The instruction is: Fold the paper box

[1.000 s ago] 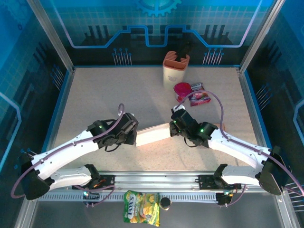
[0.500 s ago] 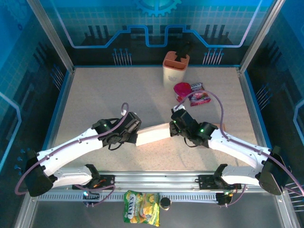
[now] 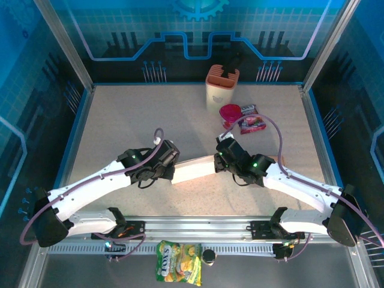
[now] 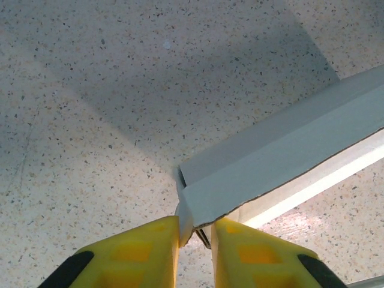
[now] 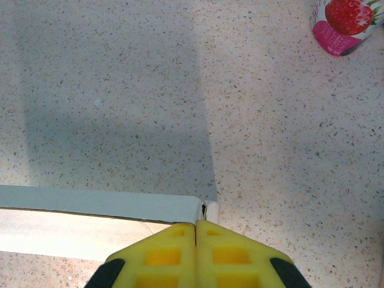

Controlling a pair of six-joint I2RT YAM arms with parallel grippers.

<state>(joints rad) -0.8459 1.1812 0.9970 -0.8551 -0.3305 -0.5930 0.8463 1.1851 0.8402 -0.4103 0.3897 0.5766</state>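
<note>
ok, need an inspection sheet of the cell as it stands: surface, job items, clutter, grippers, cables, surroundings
Surface: speckled tabletop, no spills seen.
Job's things: paper box, flat white strip lying between the two grippers.
Clutter: orange-rimmed holder at the far edge; pink round item and strawberry packet beside it; snack bag in front of the base rail.
Grippers: left gripper closing on the box's left corner; right gripper shut, tips at the box's right corner, grip unclear.
Cables: purple cables loop along both arms, clear of the box.
Surroundings: aluminium frame, blue printed panels.
</note>
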